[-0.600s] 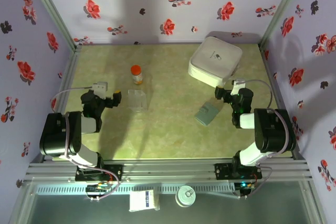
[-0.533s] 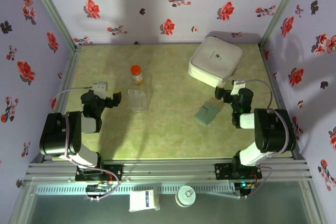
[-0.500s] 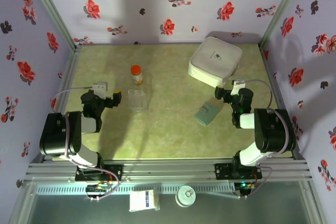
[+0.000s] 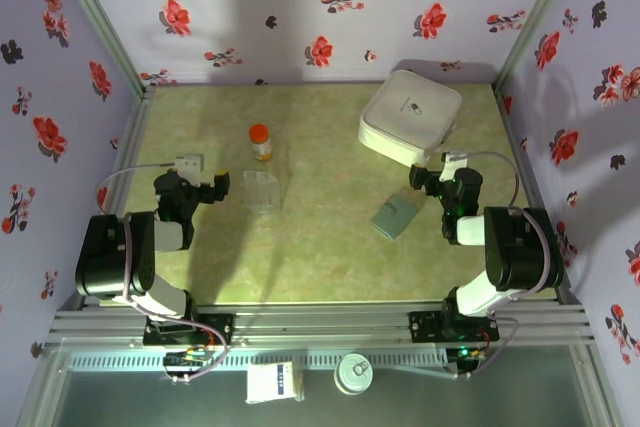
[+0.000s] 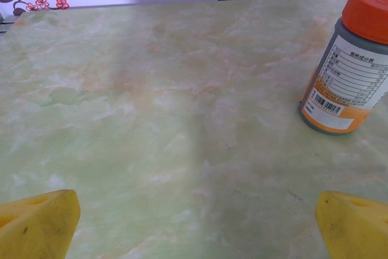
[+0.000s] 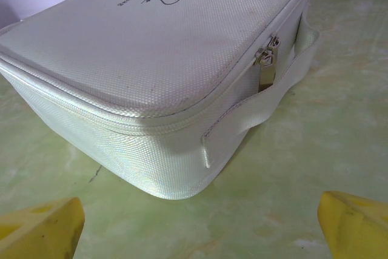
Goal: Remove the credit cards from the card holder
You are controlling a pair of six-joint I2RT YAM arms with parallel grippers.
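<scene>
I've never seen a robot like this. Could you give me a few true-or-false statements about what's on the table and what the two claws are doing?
1. The card holder lies on the table, touched by neither gripper. True.
2. The left gripper holds the bottle. False: its jaws are open and empty, and the bottle stands upright ahead of it, to its right.
3. The bottle's cap is orange. True.
4. The white case is unzipped and open. False: it is closed.
5. The right gripper is open and faces the white case. True.
</scene>
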